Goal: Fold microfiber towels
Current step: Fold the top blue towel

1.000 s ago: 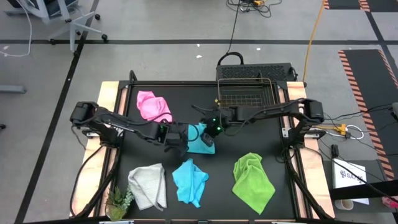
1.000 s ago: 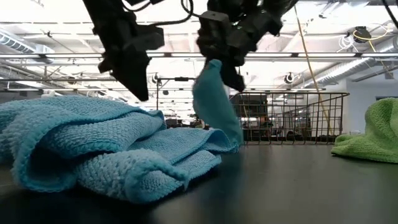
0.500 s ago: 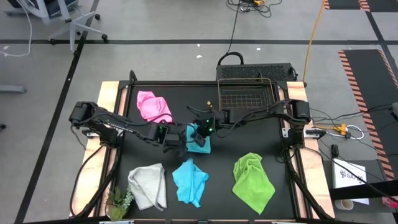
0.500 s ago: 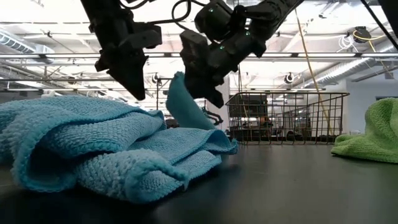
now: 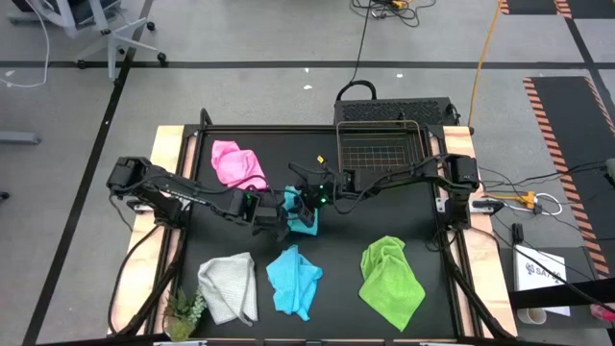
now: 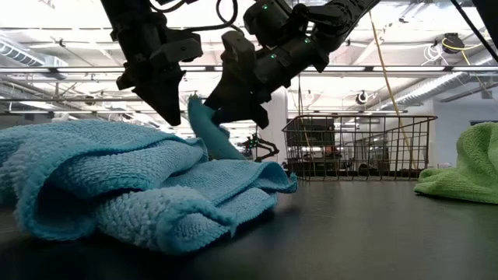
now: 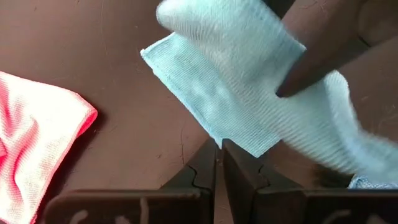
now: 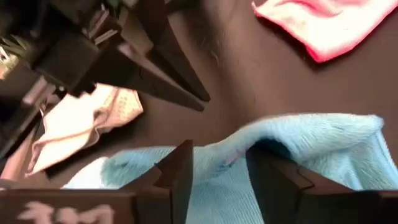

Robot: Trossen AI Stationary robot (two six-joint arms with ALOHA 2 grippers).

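Observation:
A light blue towel point(image 5: 306, 225) lies at the table's middle, part of it standing up as a flap point(image 6: 201, 118). My right gripper point(image 5: 301, 199) is open right over that flap, one finger on either side of it point(image 8: 221, 168). My left gripper point(image 5: 272, 219) is shut and hangs above the table beside the towel's left corner point(image 7: 249, 142), with nothing between its fingers. The pink towel point(image 5: 237, 163) lies at the far left. The white-grey point(image 5: 229, 286), second blue point(image 5: 293, 281) and green point(image 5: 391, 279) towels lie crumpled along the near edge. My right gripper comes at the towel's raised flap point(image 8: 273, 138) slanting down from the table's right. Its fingers point(image 8: 180, 171) stand apart astride the flap. The cloth runs across the gap between them; I cannot tell whether a finger touches it. The towel's remaining part lies on the table.
A wire basket point(image 5: 380, 146) stands at the far edge, right of the middle. A small green plant point(image 5: 184, 312) sits at the near left corner. In the low view the second blue towel point(image 6: 101, 179) fills the foreground.
My right gripper has carried the towel's lifted edge down and toward the table's left, tipping up toward level, and has then opened. The flap, which hung upright a second ago, now leans over to the left above the part that stayed on the table.

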